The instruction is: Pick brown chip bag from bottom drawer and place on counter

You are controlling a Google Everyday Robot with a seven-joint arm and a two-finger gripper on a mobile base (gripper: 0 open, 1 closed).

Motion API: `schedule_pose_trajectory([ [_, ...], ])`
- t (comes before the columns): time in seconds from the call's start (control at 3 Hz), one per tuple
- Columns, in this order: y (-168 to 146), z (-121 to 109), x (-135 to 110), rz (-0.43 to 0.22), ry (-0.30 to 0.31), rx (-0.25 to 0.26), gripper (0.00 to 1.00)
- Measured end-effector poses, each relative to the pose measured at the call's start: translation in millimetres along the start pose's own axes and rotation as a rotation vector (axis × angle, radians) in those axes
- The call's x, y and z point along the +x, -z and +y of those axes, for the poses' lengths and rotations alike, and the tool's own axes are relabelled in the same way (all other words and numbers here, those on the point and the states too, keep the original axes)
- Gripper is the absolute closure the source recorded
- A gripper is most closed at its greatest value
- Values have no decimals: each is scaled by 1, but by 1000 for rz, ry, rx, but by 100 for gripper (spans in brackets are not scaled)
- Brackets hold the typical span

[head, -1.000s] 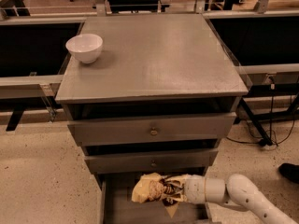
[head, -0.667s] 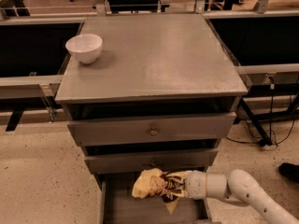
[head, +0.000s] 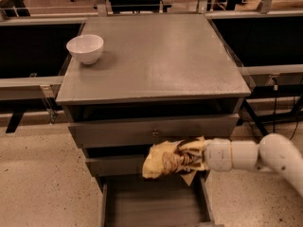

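The brown chip bag, crumpled with pale yellow ends and a dark brown middle, hangs in the air in front of the middle drawer. My gripper comes in from the right on a white arm and is shut on the bag's right end. The bottom drawer is pulled open below the bag, a shallow grey tray with nothing showing inside. The counter is the flat grey top of the cabinet, well above the bag.
A white bowl stands on the counter's back left corner. The top drawer with a round knob is slightly open. Grey rails run on both sides of the cabinet. Speckled floor lies to the left.
My gripper has lifted the chip bag up out of the bottom drawer to the height of the middle drawer front.
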State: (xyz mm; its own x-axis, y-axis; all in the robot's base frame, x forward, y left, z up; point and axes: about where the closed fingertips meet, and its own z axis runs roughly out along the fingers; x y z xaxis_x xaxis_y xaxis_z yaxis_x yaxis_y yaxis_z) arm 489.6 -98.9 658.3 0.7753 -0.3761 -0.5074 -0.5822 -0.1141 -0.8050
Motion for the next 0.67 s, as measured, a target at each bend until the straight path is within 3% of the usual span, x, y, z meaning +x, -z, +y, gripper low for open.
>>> schedule_pose_trajectory([
  [0.67,64,-149,-84,11,208,-86,100],
])
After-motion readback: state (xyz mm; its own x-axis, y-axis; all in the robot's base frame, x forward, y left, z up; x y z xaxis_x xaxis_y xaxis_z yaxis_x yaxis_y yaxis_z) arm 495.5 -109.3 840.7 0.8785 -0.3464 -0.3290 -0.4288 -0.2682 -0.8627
